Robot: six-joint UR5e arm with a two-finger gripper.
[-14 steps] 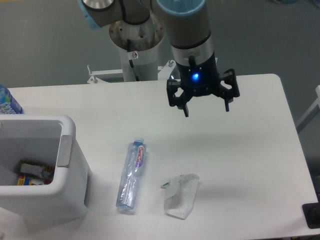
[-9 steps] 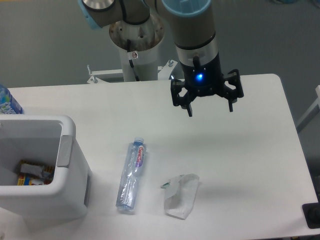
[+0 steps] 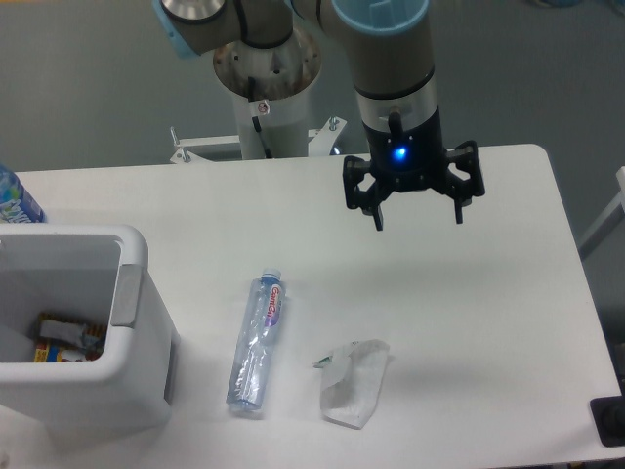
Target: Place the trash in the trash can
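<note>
The claw (image 3: 418, 216) hangs spread and empty over the bench (image 3: 488, 293), the wrapper (image 3: 354, 382) at its 6 o'clock, the bin (image 3: 132, 293) cut off at the frame's left edge.

Crushed bottle (image 3: 256, 342) and crumpled wrapper (image 3: 354, 381) lie beside the white trash can (image 3: 132, 293).

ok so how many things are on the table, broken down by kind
bottles: 2, a crushed bottle lying flat and a blue-and-white labelled bottle cut off at the left edge
plastic wrapper: 1
trash can: 1, with some items inside that are too unclear to count
total: 4
</note>
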